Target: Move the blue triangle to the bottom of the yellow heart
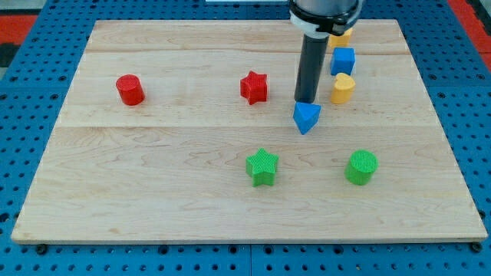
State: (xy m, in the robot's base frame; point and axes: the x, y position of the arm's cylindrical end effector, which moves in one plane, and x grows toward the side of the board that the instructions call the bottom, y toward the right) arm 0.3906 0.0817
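Pushing risk: we have no jaws, only my tip (305, 101), touching the blue triangle (306, 117) at its upper-left. This triangle sits lower-left of the yellow heart (342, 89); an off-centre push could spin it into that heart or the blue cube (343, 60).

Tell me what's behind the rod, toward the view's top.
A yellow block peeks out beside the arm; its shape is mostly covered. My tip touches the blue triangle; the board behind the rod is hidden.

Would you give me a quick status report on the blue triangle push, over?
My tip at blue triangle's top-left edge, seemingly touching. Triangle sits lower-left of yellow heart, apart from it. Spot below the heart open; green cylinder further down.
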